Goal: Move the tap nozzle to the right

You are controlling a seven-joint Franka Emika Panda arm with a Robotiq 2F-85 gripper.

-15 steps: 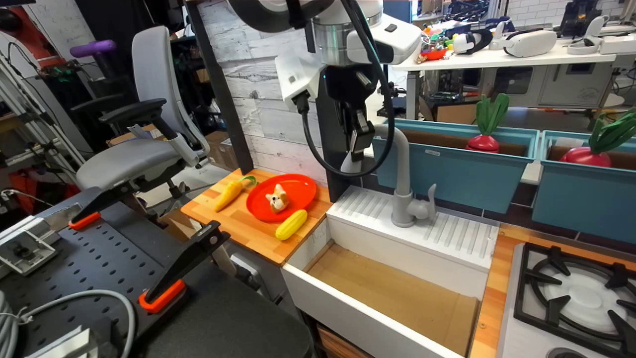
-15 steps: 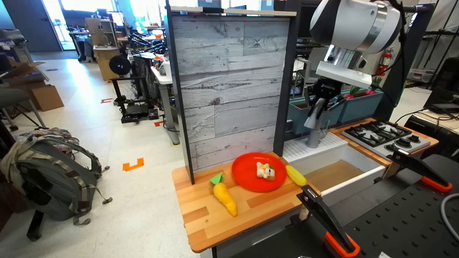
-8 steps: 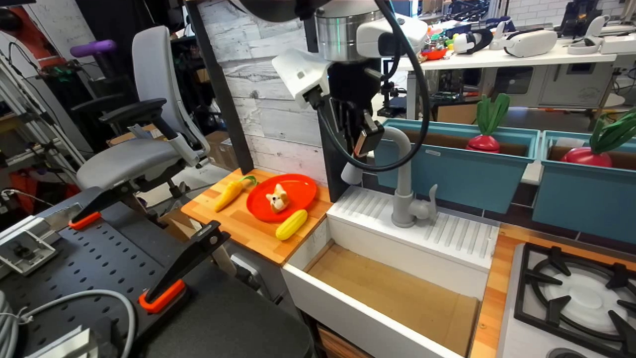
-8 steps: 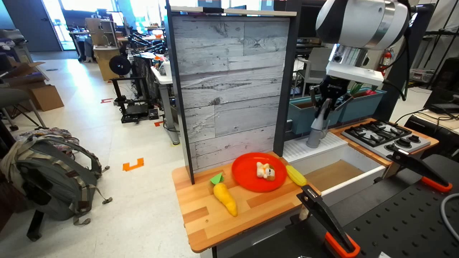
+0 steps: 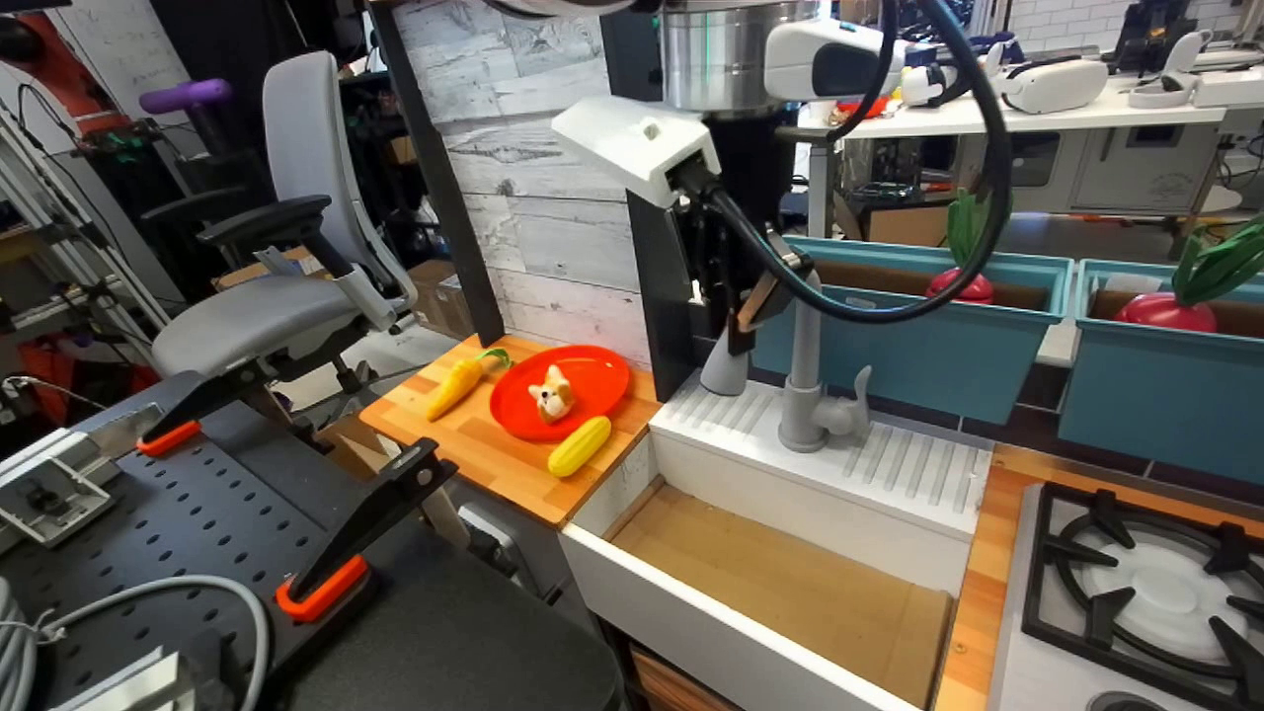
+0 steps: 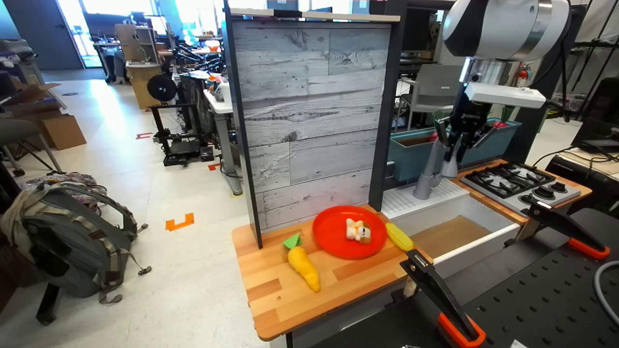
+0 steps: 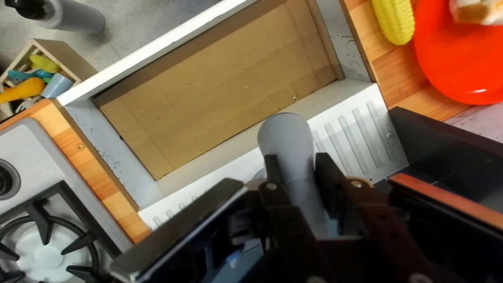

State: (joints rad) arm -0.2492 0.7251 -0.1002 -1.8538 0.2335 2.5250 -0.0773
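Observation:
The tap nozzle is a tall matte grey curved spout. Its downturned tip shows in both exterior views (image 5: 726, 371) (image 6: 449, 168) and in the wrist view (image 7: 286, 135). My gripper (image 5: 729, 331) has its two dark fingers on opposite sides of the spout just above the tip, and it also shows there in an exterior view (image 6: 453, 153). In the wrist view the gripper (image 7: 296, 159) is closed to about the spout's width, with the nozzle between the fingers. The top of the curve is partly hidden by the gripper and cable. The short lever handle (image 5: 857, 400) stands beside the tap base.
A white ridged drainboard (image 5: 904, 464) lies round the tap base, behind the sink (image 5: 612, 583). Blue planters (image 5: 889, 355) stand behind the tap. A stove (image 5: 1165, 592) adjoins the sink. A red plate (image 5: 513, 415) and toy corn (image 5: 580, 446) lie on the other side. A dark post (image 5: 667, 296) stands near the arm.
My gripper and the nozzle tip have swung together round the tap base, to the right in both exterior views and lower in one. The base and lever have stayed in place.

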